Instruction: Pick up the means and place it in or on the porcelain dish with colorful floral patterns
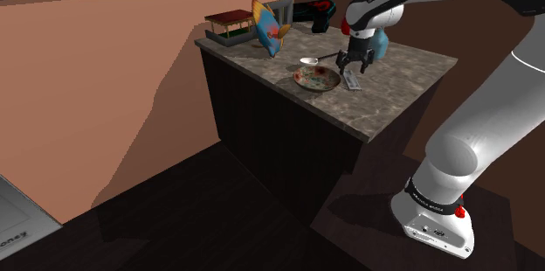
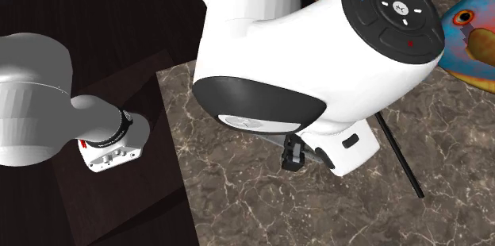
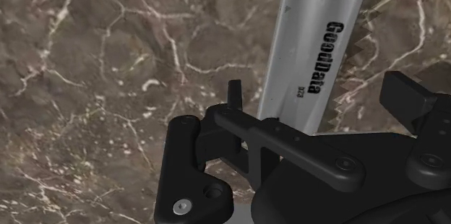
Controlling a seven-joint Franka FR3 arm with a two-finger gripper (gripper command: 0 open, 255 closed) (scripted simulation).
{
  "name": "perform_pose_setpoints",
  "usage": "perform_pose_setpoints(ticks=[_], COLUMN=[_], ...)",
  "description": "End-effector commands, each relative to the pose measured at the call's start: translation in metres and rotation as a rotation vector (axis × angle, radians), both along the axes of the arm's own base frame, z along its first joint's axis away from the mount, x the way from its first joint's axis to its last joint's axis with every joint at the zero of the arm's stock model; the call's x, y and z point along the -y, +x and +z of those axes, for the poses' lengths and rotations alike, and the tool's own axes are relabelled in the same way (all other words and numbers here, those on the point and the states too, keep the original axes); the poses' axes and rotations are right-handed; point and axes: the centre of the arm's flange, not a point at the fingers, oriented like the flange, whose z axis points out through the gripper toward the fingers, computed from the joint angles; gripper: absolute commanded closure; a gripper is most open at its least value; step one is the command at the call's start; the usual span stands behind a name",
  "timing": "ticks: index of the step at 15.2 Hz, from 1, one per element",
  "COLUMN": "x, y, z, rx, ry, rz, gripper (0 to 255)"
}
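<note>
— What did we find on the counter (image 1: pixel 397 94)?
— We found brown marbled stone carrying a floral dish (image 1: pixel 316 78). Just beside the dish, to its right in the shoulder view, a flat silver strip (image 3: pixel 311 49) lay on the stone. It had straight edges and the word GoodData printed along it.
— And the jaws?
— They hung just above the strip, beside the dish. We saw them released, with one black finger (image 3: pixel 408 103) on either side of the strip and neither touching it.
— Anything else near the dish?
— A white spoon (image 1: pixel 311 60) lay behind it, and a blue and orange fish figure (image 1: pixel 267 30) stood farther back.
</note>
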Motion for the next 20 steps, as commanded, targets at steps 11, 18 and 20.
perform_pose_setpoints(ticks=[11,18,20], x=[0.0008,0.0003,0.0008], y=[0.0002,0.0002,0.0002], z=[-0.0202,-0.0203,-0.0203], rx=[0.0,0.0,0.0], ry=[0.0,0.0,0.0], rz=[-0.001,-0.001,-0.001], gripper=[255,255,255])
